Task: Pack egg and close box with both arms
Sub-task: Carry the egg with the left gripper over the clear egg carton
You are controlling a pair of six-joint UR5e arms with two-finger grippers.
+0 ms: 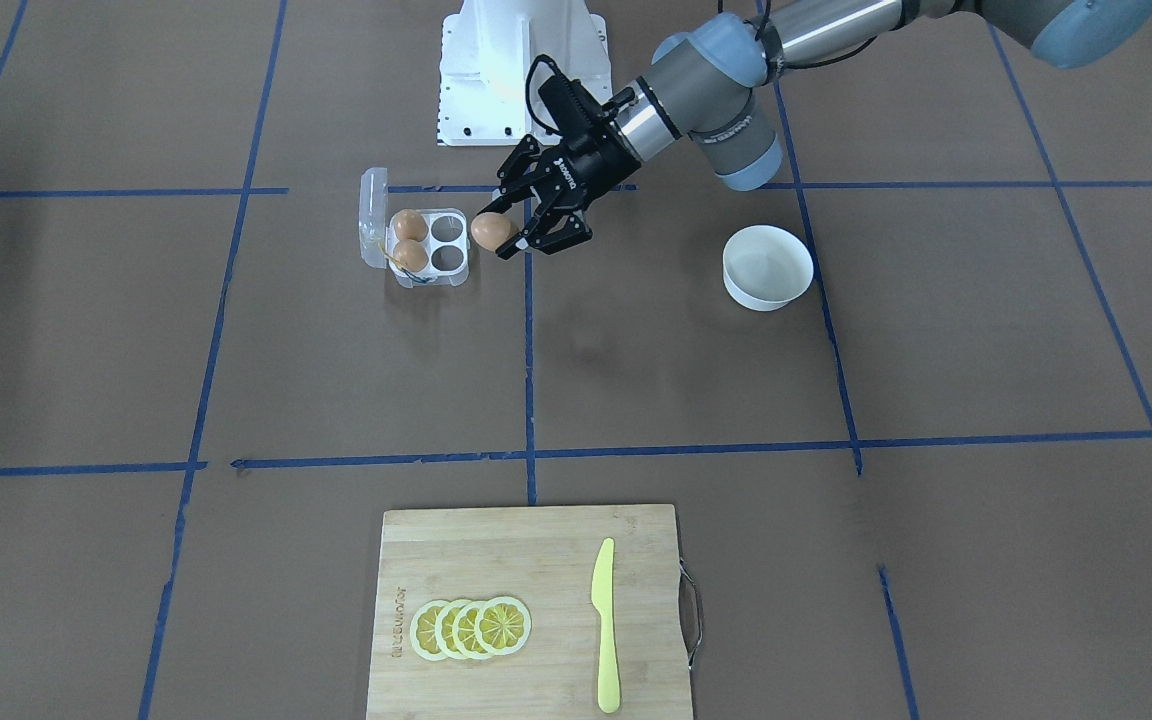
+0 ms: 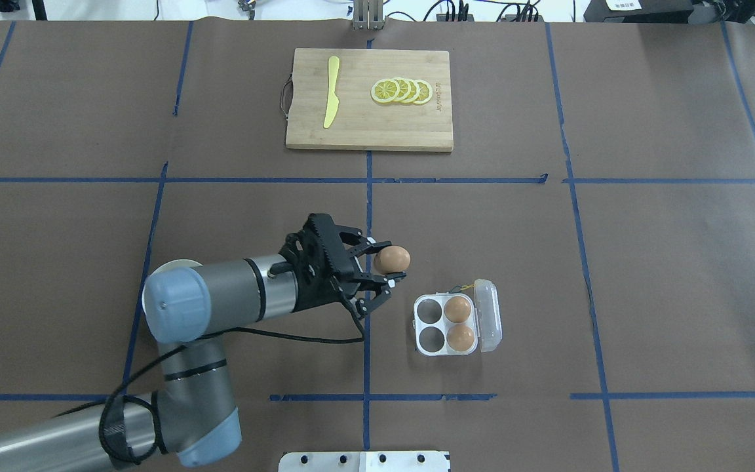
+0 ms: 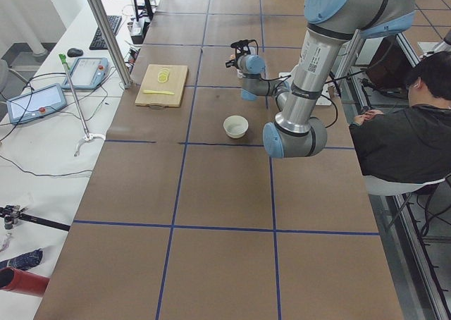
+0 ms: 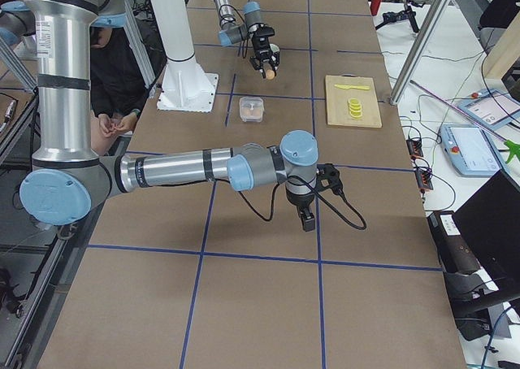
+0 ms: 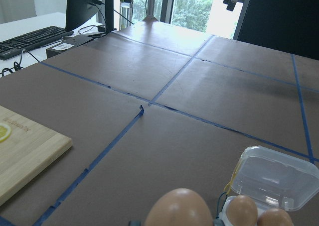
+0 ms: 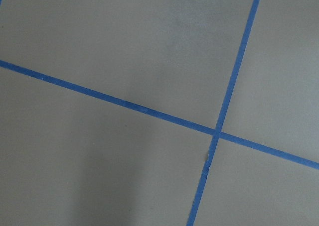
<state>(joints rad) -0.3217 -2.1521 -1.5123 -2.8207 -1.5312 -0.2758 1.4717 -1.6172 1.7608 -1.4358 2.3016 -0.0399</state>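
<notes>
The smooth orange-brown egg (image 2: 392,259) hangs with its long axis roughly level, left to right, just left of the open box (image 2: 444,321). The left gripper (image 2: 387,263) pinches it between near and far fingers; the right gripper (image 4: 306,219) is open.

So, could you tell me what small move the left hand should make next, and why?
Probably shift the egg sideways until it hangs over the nearest empty cup of the box. The left hand is shut on the egg beside the box, not above it; the lid is open and two cups already hold eggs.
</notes>
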